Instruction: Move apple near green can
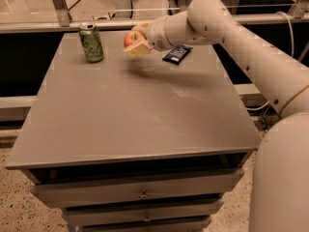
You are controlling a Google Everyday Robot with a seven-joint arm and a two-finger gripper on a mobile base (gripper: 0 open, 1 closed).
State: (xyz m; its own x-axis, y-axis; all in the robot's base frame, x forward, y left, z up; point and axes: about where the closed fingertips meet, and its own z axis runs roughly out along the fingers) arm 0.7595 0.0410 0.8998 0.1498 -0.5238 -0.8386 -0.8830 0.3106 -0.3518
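Note:
The green can (91, 43) stands upright at the back left of the grey table (130, 110). My gripper (135, 41) is shut on the red-orange apple (132, 38) and holds it above the table's back edge, a short way to the right of the can. The pale fingers (138, 49) wrap the apple from below and behind, so only its upper left side shows. The white arm reaches in from the right.
A flat dark blue snack wrapper (177, 53) lies on the table to the right of the gripper, partly under the arm. The table has drawers (142, 195) in front. A metal rail and frame run behind the table.

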